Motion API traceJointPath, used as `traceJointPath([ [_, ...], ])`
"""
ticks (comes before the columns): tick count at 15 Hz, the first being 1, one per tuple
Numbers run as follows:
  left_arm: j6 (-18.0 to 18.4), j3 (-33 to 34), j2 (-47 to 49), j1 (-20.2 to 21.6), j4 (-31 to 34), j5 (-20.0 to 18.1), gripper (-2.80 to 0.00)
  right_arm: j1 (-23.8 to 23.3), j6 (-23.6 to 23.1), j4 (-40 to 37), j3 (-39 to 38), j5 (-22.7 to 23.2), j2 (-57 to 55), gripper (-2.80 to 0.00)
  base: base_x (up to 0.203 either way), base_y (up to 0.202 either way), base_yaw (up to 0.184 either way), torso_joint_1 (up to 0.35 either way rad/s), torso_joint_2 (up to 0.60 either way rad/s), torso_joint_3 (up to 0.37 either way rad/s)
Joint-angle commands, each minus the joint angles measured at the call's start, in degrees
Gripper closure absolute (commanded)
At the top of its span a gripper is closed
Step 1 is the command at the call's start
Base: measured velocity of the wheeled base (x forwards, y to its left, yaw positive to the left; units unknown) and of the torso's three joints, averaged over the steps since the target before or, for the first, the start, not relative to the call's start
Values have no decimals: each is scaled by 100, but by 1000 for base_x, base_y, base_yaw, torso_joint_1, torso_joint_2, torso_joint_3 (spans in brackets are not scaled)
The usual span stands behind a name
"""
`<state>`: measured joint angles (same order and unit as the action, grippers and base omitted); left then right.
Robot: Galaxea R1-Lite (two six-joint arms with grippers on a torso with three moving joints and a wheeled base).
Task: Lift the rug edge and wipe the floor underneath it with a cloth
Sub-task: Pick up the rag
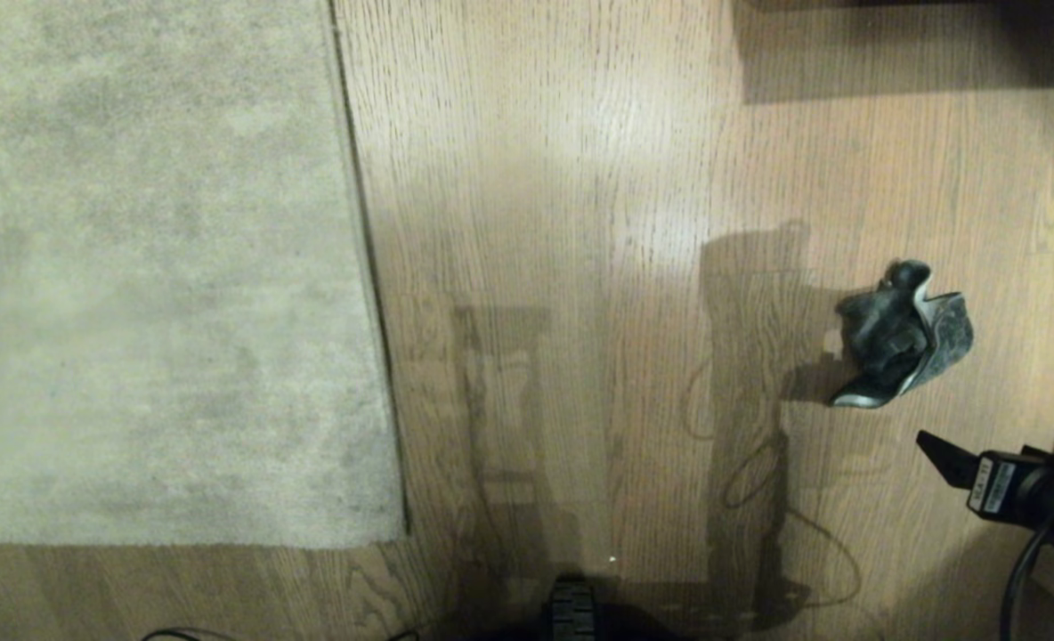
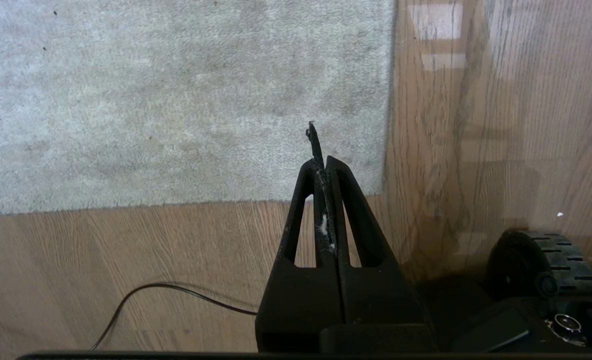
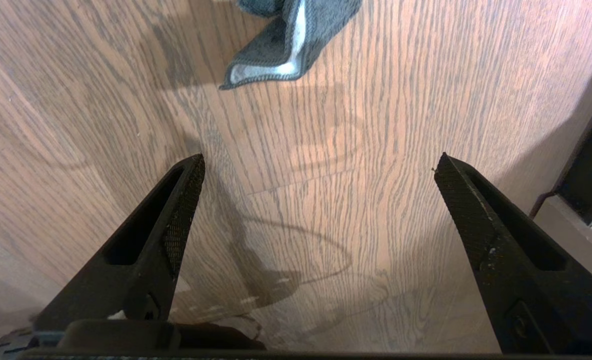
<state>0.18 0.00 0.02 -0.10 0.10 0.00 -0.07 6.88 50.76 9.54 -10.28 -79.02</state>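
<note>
The small crumpled dark grey cloth point(image 1: 903, 334), with a paler hemmed side turned up, lies on the light brown wood-grain plank floor point(image 1: 580, 223) to the robot's right, well apart from the straight edge of the pale grey-beige short-pile rug point(image 1: 362, 267), which lies flat with its corner point(image 1: 398, 534) down.

The right gripper point(image 3: 318, 165) hangs above bare floor with its two black ribbed fingers point(image 3: 183, 210) spread wide and nothing between them; the cloth sits ahead of it, only its near corner showing in the right wrist view. In the head view this gripper enters from the right edge, just short of the cloth.

The left gripper point(image 2: 323, 165) is pressed fully shut and holds nothing, above the floor near the rug's corner, with lint stuck along its seam.

Likely risks from here:
- The cloth is a loose bunch, so a descent that lands on one fold may pinch only a flap, and the rest could trail or slip out during wiping.
- Coming down short of the cloth would close the fingers on bare floor.
- The rug edge lies tight to the planks; shut fingers may slide over the pile rather than get under it.
- A thin black cable point(image 2: 176, 292) lies on the floor near the left gripper and could snag.
</note>
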Motion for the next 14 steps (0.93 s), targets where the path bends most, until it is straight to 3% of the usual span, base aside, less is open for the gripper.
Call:
traceJointPath([
  [1,-1,0,0,1,-1,0,0,7,6,30,-3,-9,-70,-280,0,0,0,0,0,0],
  [7,-1,0,-2,1,-1,0,0,3,58,313,-13,0,-840,-280,0,0,0,0,0,0],
  [14,-1,0,-2,1,-1,0,0,16,59,1262,-18,0,-1670,-280,0,0,0,0,0,0],
])
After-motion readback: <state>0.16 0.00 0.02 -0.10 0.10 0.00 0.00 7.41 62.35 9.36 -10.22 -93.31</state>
